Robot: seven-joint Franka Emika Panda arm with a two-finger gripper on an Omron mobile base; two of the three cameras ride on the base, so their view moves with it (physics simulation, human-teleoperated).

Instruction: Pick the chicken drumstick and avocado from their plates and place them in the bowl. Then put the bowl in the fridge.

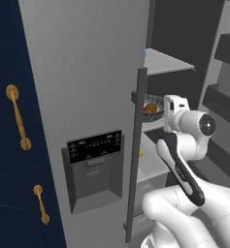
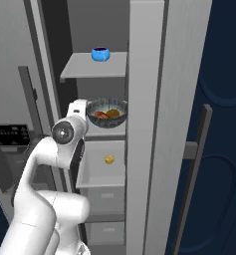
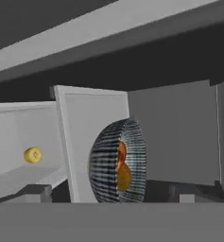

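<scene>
- The bowl (image 2: 107,112) sits on a middle shelf inside the open fridge (image 1: 82,72) — orange-brown food lies in it.
- The gripper (image 2: 78,107) is just beside the bowl's rim; whether its jaws are parted or closed can't be made out.
- A blue cup (image 2: 100,54) stands on the shelf above — a small yellow item (image 2: 109,160) lies below.

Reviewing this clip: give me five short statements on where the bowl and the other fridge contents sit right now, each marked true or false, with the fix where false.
1. The bowl sits on a shelf inside the fridge. True.
2. The bowl is empty. False: orange-brown food shows inside it.
3. A small blue container stands on the shelf above the bowl. True.
4. The fridge doors are closed. False: the compartment stands open, with its shelves in plain sight.
5. A small yellow item lies on the same shelf as the bowl. False: it lies on the level below.
</scene>
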